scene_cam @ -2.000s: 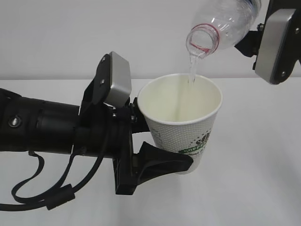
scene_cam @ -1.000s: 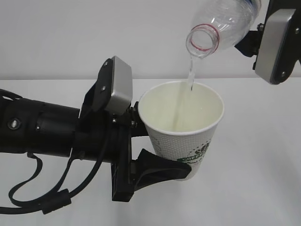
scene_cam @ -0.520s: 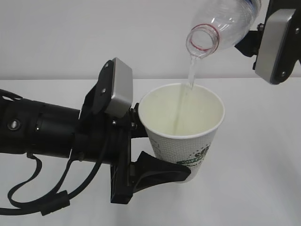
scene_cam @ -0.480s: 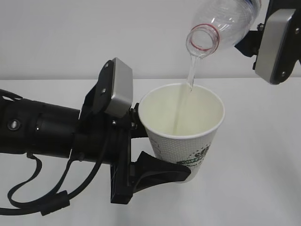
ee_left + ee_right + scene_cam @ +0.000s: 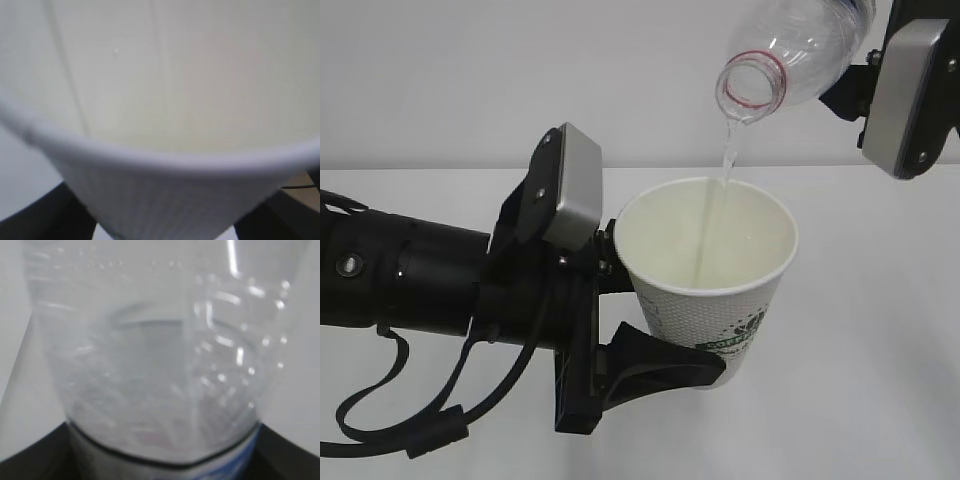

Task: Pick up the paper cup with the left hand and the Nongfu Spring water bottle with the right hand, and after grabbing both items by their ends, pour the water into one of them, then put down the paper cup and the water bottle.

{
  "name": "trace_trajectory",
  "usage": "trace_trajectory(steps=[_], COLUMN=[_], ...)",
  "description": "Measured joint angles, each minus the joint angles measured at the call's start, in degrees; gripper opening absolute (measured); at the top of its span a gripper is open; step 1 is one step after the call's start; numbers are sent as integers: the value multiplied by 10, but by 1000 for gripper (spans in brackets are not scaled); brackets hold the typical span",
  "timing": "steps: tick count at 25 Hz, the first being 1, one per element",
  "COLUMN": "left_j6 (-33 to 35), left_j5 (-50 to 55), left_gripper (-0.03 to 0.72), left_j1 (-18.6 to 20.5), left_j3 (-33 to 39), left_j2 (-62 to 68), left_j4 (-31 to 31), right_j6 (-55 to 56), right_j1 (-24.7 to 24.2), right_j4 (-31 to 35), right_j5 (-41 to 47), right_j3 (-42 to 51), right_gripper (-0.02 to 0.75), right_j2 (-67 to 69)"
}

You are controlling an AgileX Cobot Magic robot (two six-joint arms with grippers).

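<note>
My left gripper (image 5: 655,330) clasps the paper cup (image 5: 710,280); my right gripper (image 5: 865,85) apparently clamps the tilted water bottle (image 5: 790,55). I should hold the bottle mouth centred above the rim so the water (image 5: 725,165) lands inside.

- The paper cup (image 5: 712,275) is white and tapered, cream inside, with a dark green logo low on its side. It sits upright, tilted slightly, raised clear of the white table. The left hand (image 5: 650,330) clamps its lower body, black fingers on either side.
- The Nongfu Spring water bottle (image 5: 790,55) is clear ribbed plastic with a red neck ring and no cap. It is tipped mouth-down at the upper right, above the cup, with the right hand (image 5: 880,90) closed around its body.
- The water (image 5: 723,170) falls as a thin clear stream from the bottle's mouth into the cup's opening.
</note>
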Motion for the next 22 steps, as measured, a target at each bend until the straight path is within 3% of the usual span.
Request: trace_trajectory(steps=[22], left_j6=[0], left_j5=[0], left_gripper=[544], left_j1=[0], left_j3=[0], left_j2=[0], left_j4=[0], right_j6=[0], right_j1=[0], right_j4=[0], right_j5=[0], right_j3=[0], right_gripper=[485], right_j2=[0])
